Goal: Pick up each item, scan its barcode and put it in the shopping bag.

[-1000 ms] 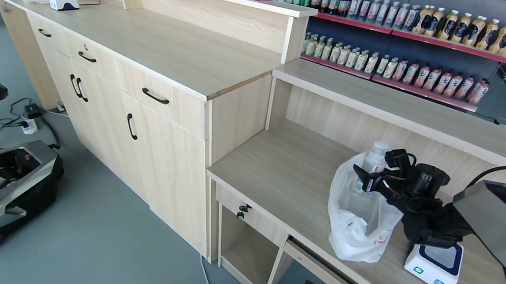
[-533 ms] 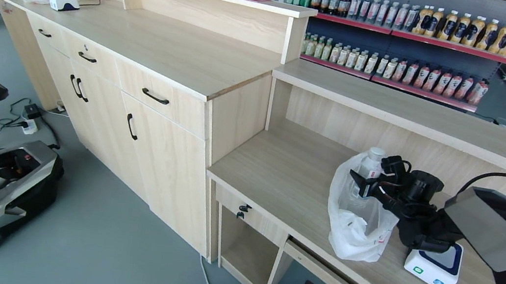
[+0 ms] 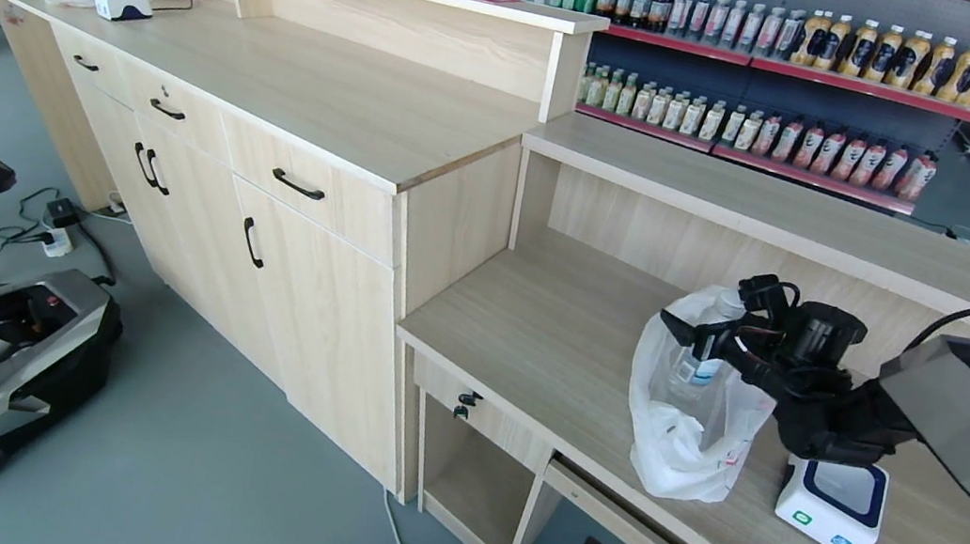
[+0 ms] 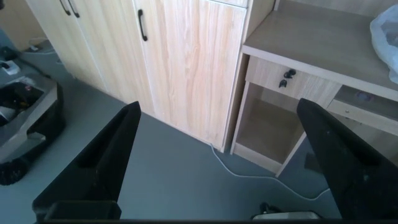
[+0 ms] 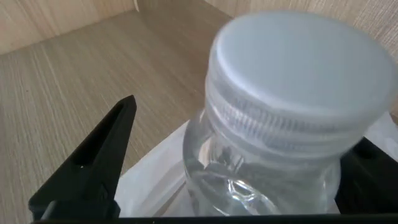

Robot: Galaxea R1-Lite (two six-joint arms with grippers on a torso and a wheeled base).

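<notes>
A clear water bottle (image 3: 700, 364) with a white cap (image 5: 292, 81) stands upright inside the white plastic shopping bag (image 3: 681, 432) on the low counter (image 3: 553, 329). My right gripper (image 3: 722, 310) hovers at the bag's mouth, around the bottle's neck. It is open: one dark finger (image 5: 93, 162) stands clear of the bottle with a gap between them. My left gripper (image 4: 217, 112) hangs open over the grey floor in front of the counter's cabinet, holding nothing.
A white barcode scanner (image 3: 832, 506) sits just right of the bag, under my right arm. A taller counter (image 3: 330, 89) stands to the left, with another bag and scanner at its far end. Drink shelves (image 3: 760, 73) line the back wall.
The bottle has gone down into the bag, from cap well above the rim to cap at the rim. My right gripper lowered with it, then opened and rose slightly.
</notes>
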